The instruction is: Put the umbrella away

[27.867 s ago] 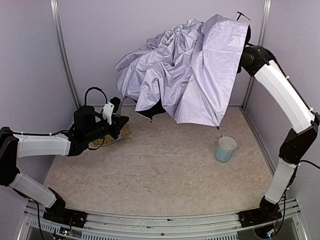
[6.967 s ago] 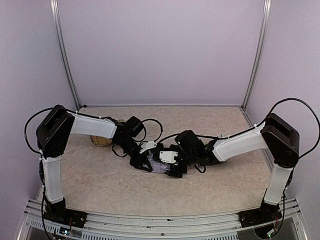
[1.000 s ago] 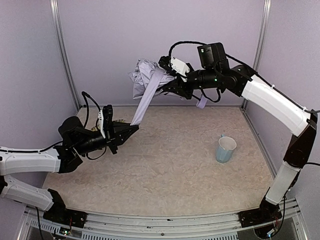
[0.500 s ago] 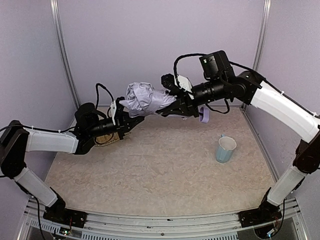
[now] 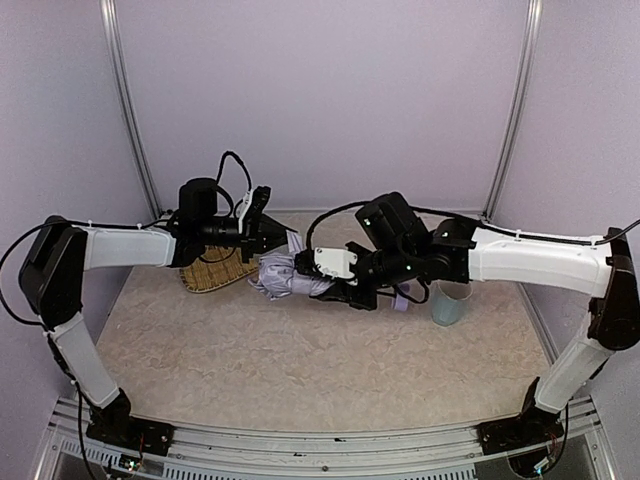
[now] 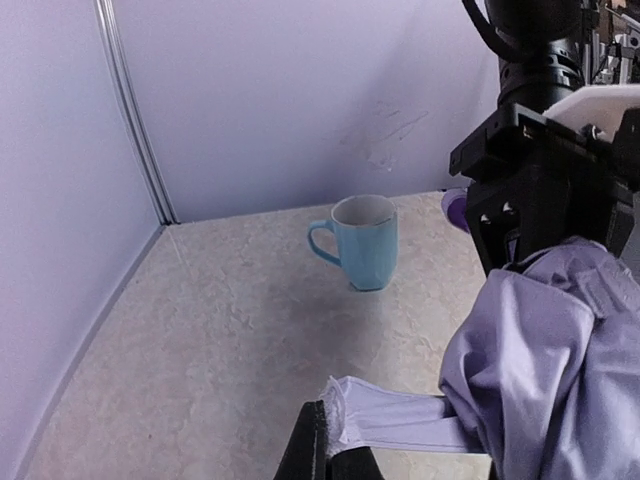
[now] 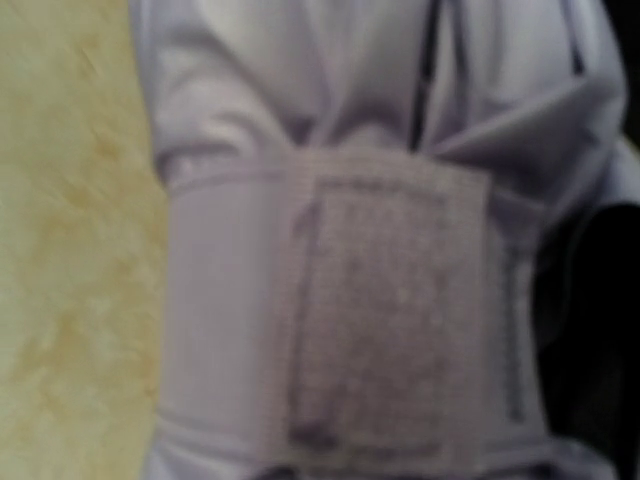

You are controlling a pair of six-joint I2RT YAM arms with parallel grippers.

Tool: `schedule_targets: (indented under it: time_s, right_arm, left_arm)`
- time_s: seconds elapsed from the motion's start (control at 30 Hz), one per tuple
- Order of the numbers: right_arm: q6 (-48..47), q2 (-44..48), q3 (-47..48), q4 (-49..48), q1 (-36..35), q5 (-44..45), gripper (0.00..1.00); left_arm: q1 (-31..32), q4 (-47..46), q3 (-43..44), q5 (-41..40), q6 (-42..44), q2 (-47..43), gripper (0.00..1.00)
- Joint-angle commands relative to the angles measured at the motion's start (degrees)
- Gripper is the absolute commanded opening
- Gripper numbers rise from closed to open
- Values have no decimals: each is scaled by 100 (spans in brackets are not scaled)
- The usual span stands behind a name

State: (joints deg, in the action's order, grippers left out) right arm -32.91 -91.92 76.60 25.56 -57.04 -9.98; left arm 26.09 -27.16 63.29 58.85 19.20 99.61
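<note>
Lowered from the mid-air hold of half a second ago, the umbrella [image 5: 283,276] now hangs low over the table [image 5: 300,370], just toward 10 o'clock of its centre. Its canopy is bunched into a tight lilac bundle rather than spread wide as it was 28 seconds back. The right gripper [image 5: 322,287] reaches in from 3 o'clock and straddles the bundle; whether its jaws are pressed on the fabric cannot be told. Its wrist camera shows the strap [image 6: 395,420] lying flat across the folds, Velcro patch outward. From 10 o'clock, the left gripper [image 5: 278,237] has its claw pinched together on the strap's free end. The move down suggests the wrapping is nearly done and only the fastening and setting-down remain. Counted: 1 umbrella with 1 lilac handle [image 5: 401,299], 1 light blue cup [image 5: 449,302] at 3 o'clock, 1 straw tray [image 5: 215,272] at 10 o'clock, 2 arms.
</note>
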Motion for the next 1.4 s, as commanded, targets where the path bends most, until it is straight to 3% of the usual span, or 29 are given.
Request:
schedule_targets:
  time_s: [0.0,0.2,0.33,0.53,0.97,1.2,1.37]
  right_arm:
    - [207,-645,-970,958,-714,5,0]
    - [-305,-1431,-1617,-33,-1024,1343,0]
    - [-516,-1651,-1748,-324,-1038,1077,0]
    - [-340,-2281,-1452,123,-1023,763,0]
    - [-303,-2572,-1694,18,-995,1279,0]
    - [-124,-2592,-1677,113,-790,1349,0]
    - [-80,-2695,-1512,233,-756,1452,0]
  left_arm:
    - [-259,-310,337,-978,453,-325,0]
    - [154,444,-23,-1408,1488,-555,0]
    - [174,450,-388,-1769,1647,-394,0]
    - [239,607,-215,-2465,1744,557,0]
    - [367,616,342,-3889,2026,1661,0]
    - [341,569,181,-4160,1429,1362,38]
    - [281,532,69,-4956,805,888,46]
